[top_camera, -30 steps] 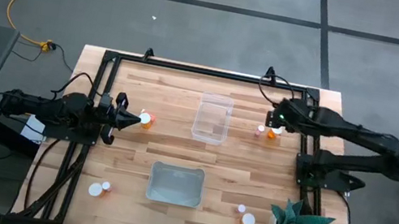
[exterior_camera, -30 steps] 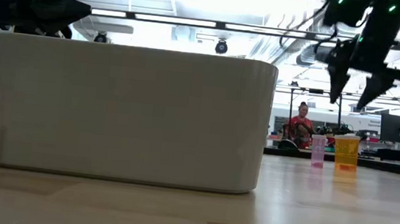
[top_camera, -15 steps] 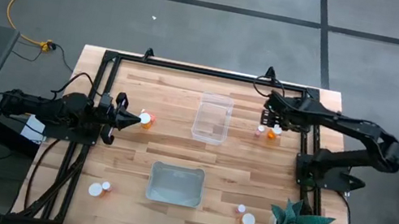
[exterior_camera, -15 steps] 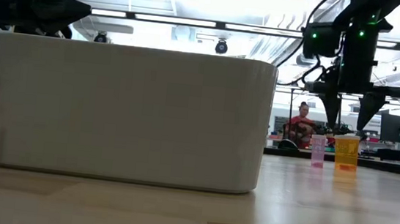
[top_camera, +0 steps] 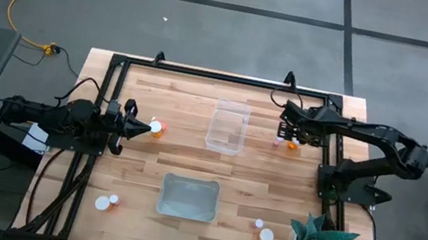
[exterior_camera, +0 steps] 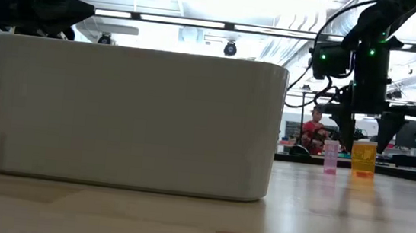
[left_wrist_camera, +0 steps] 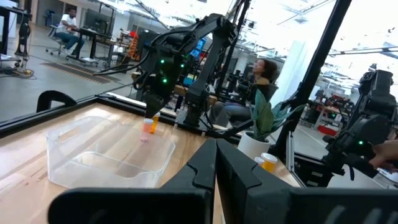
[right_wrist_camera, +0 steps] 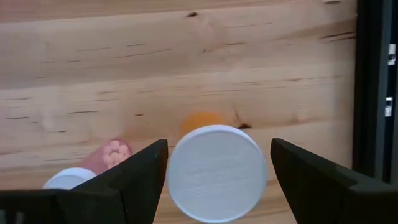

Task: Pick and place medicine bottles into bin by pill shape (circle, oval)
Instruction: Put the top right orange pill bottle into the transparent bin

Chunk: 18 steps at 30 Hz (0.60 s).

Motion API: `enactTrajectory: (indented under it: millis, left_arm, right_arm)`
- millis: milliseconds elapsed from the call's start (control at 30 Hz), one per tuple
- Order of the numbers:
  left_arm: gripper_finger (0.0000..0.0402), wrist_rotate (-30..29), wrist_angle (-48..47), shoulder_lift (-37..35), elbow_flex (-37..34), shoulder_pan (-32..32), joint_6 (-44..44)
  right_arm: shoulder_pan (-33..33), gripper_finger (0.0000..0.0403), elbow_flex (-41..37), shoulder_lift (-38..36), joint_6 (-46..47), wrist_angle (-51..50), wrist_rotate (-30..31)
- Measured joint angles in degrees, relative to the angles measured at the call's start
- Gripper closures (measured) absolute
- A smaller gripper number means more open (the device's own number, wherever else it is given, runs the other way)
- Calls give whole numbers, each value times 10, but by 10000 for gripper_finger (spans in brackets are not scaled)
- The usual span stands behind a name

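Since a moment ago my right end effector [right_wrist_camera: 216, 163] has dropped over the orange see-through, white-capped medicine bottle [right_wrist_camera: 216, 172] at the wooden counter's [top_camera: 258, 172] far right. Fingers spread wide, empty, straddling its cap. Next I close, then lift toward a bin.

High view straight down on tabletop [top_camera: 248, 179]; low view level behind opaque bin [exterior_camera: 135, 117]; both share orange bottle [top_camera: 291, 142].
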Motion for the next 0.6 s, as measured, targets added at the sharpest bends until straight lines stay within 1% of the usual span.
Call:
enactTrajectory:
  millis: [100,167,433,500,600]
  left_arm:
    - [401,0,0,0,0,0,0]
    - [401,0,0,0,0,0,0]
    - [401,0,0,0,0,0,0]
    - [401,0,0,0,0,0,0]
    - [401,0,0,0,0,0,0]
  right_arm:
    - [0,131,0,0,0,4,0]
    - [0,142,0,0,0,3,-3]
    - [0,219,0,0,1,1,-3]
    - [0,226,1,0,0,0,-3]
    - [0,217,1,-4,-19,-3,-13]
